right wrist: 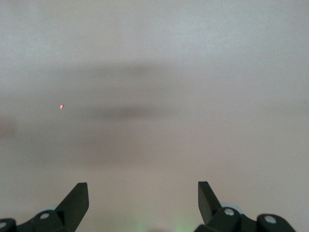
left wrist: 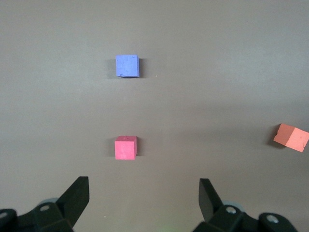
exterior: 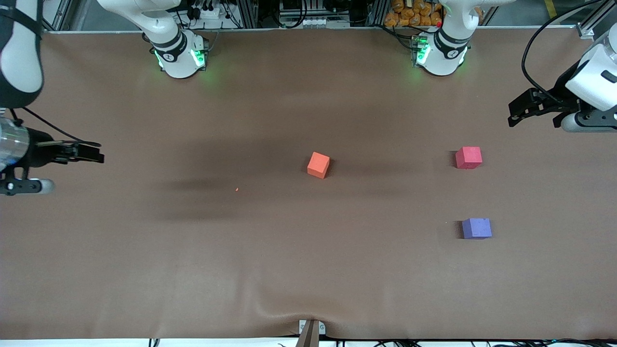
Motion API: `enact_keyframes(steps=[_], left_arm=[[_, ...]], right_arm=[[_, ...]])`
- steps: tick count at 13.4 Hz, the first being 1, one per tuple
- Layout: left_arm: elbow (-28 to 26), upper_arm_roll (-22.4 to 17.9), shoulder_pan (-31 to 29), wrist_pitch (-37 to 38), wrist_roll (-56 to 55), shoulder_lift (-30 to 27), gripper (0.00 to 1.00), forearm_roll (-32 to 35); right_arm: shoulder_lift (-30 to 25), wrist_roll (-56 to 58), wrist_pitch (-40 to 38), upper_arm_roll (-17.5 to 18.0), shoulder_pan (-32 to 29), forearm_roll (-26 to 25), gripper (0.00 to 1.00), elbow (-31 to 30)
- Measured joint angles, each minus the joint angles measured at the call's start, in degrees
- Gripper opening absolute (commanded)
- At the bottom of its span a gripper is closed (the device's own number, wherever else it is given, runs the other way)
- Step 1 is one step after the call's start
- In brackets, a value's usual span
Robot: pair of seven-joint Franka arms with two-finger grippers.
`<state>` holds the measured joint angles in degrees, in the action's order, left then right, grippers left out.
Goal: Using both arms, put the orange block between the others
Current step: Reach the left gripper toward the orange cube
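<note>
Brown cloth covers the whole table, matte and a little rumpled at the near edge, where a small metal clamp pinches it into a fold. Nearest on it, toward the left arm's end, sits the purple-blue cube. Farther from the front camera, in line with it, sits the pinkish-red cube, with a bare gap between the two. The orange block rests alone near the middle of the table, turned slightly askew and well apart from both cubes. A tiny orange speck lies on the cloth toward the right arm's end. Soft dark shadows streak the cloth around the middle.

Both arms wait at the table's ends. The left gripper hangs over its end of the cloth, fingers spread wide and empty. The right gripper hangs over its own end, likewise spread and empty.

Farthest back stand the two round bases with green lights, then a metal frame, cables and some orange packets.
</note>
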<state>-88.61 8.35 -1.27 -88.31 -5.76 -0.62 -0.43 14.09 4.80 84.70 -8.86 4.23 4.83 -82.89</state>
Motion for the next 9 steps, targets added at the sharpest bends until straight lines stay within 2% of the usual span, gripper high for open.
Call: enact_keyframes(steps=[4, 9], left_arm=[[-0.1, 0.0, 0.2, 0.0, 0.0, 1.0, 1.0, 0.0], [-0.2, 1.1, 0.8, -0.9, 0.0, 5.1, 1.0, 0.0]], right_arm=[[0.0, 0.8, 2.3, 0.0, -0.8, -0.7, 1.0, -0.3], [0.0, 5.3, 6.3, 0.0, -3.6, -3.0, 1.0, -0.6]])
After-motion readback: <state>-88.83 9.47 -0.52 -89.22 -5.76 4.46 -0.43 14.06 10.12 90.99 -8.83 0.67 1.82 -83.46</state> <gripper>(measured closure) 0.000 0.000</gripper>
